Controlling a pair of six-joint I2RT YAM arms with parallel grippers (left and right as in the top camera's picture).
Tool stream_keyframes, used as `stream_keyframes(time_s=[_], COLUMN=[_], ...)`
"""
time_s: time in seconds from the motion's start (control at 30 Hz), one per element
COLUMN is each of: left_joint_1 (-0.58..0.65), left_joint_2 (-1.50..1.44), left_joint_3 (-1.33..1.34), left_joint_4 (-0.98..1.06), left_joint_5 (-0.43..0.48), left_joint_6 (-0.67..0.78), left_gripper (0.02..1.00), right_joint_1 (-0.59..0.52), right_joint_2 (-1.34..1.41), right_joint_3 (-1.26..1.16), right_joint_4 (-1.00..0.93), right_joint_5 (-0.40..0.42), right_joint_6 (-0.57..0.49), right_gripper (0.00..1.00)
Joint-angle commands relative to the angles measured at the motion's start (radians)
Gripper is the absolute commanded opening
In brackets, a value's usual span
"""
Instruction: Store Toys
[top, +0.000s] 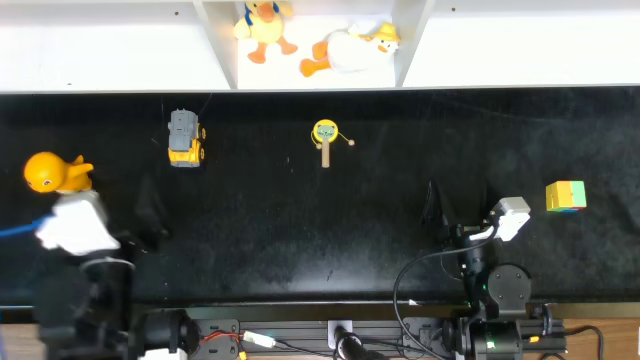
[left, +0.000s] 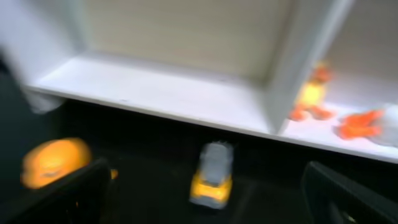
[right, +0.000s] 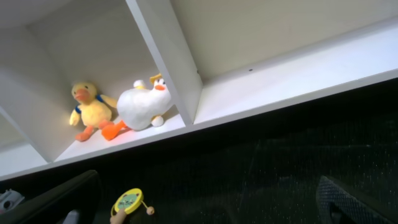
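Note:
A yellow and grey toy truck (top: 185, 137) (left: 212, 174) stands on the black table (top: 300, 230) in front of the white shelf (top: 110, 50). An orange toy duck (top: 55, 172) (left: 53, 162) sits at the far left. A yellow rattle drum (top: 325, 140) (right: 130, 202) lies near the middle. A coloured cube (top: 565, 196) rests at the right. A yellow plush duck (top: 265, 25) (right: 87, 112) and a white plush duck (top: 350, 48) (right: 143, 104) lie in the shelf's middle compartment. My left gripper (top: 150, 215) (left: 205, 205) is open and empty, short of the truck. My right gripper (top: 455, 205) (right: 205, 205) is open and empty, left of the cube.
The shelf's left (left: 155, 93) and right (right: 298, 68) compartments are bare white boards, split by upright dividers (right: 168, 56). Cables and the arm bases (top: 490, 300) run along the table's front edge.

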Motion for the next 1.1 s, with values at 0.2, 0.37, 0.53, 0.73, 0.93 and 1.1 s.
stream_keyframes(time_s=[0.2,0.37,0.53,0.73,0.93,1.1], left_joint_1=[0.022,0.218,0.501,0.726,0.761,0.761], left_joint_2=[0.469,0.662,0.738,0.78,0.798,0.798], left_joint_3=[0.553,0.733,0.726,0.608,0.38,0.193], left_joint_4=[-0.216,-0.309,-0.325,-0.324,-0.191,-0.054], left_joint_5=[-0.473,-0.391,-0.08,0.121,0.291,0.317], left_joint_6=[0.144,0.156,0.179,0.308,0.443,0.47], left_gripper=[0.993,0.991,0.991,0.996,0.996,0.996], right_joint_1=[0.006,0.006,0.006,0.006,0.006,0.006], right_joint_2=[-0.008,-0.008,-0.008,-0.008,-0.008,-0.008], right_joint_3=[-0.013,-0.013,-0.013,-0.013,-0.013,-0.013], right_joint_4=[0.005,0.005,0.005,0.005,0.005,0.005], right_joint_5=[0.011,0.011,0.011,0.011,0.011,0.011], right_joint_6=[0.006,0.006,0.006,0.006,0.006,0.006], right_gripper=[0.996,0.993,0.996,0.996,0.996,0.996])
